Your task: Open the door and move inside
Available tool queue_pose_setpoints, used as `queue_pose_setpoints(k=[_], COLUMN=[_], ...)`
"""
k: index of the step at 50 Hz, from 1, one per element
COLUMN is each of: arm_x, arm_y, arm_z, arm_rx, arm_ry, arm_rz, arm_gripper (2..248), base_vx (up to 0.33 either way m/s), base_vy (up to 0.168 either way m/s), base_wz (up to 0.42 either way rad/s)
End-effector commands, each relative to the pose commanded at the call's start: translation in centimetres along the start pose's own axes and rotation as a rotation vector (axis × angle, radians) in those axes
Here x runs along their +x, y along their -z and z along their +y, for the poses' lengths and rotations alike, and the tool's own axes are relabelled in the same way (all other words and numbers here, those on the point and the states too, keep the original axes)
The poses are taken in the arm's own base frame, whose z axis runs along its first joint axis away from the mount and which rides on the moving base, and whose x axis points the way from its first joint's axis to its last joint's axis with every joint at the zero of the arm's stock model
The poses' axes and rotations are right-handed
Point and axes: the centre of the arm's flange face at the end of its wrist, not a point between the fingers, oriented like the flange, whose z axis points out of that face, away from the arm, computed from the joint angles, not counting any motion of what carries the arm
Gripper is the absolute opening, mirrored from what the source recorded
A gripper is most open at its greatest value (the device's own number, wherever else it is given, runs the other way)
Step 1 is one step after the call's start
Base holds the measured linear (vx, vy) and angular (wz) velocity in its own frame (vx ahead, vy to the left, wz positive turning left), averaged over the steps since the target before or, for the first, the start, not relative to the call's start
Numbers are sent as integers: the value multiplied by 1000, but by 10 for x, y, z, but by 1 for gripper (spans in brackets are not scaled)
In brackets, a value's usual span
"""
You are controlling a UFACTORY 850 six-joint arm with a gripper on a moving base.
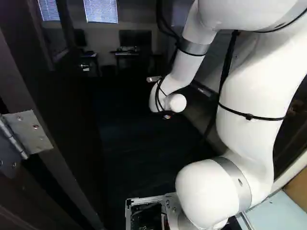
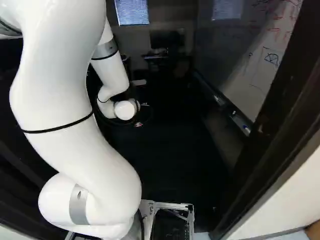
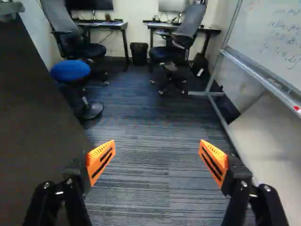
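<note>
Pincer: apart (image 3: 157,162), the orange pads (image 3: 100,160) well clear of each other with nothing clamped between them; I see carpet (image 3: 150,117) ahead of them.
Door: open (image 3: 37,117), standing along the left side of the way in, beside the left finger as I look out along the wrist.
Long axis: upright, top to bottom. The door's width runs from the near left, at the hinge (image 1: 29,132), towards the far part of the room, so its free edge points inward.
Handle: what looks like it (image 3: 10,9) shows on the far part of the door, and I have no hold on it.
Arm: reaching (image 2: 82,115) ahead through the doorway, its wrist inside the room.
Base: its front corner (image 1: 144,203) sits near the right frame (image 2: 270,160); I judge it to be at the threshold, though I can't tell how much of it is through.
Done: the opening, by my reading, and the arm's part of the entry.
Left: driving the rest of the base inside, straight on, keeping the left side off the door and the right side off the frame.
Room: whiteboard (image 3: 277,33) on the right, blue stool (image 3: 70,70) on the left, desks (image 3: 101,23) far.
</note>
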Motion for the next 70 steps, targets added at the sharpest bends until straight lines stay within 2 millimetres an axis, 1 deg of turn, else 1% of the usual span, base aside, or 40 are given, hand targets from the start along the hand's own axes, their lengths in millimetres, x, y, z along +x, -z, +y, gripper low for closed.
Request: queue_pose_setpoints(k=[25,70], arm_x=[0,0], arm_y=[0,0], arm_z=[0,0], arm_rx=[0,0], arm_ry=[0,0], arm_rz=[0,0], arm_gripper=[247,247], base_vx=[154,207], base_vy=[33,8], base_wz=[147,6])
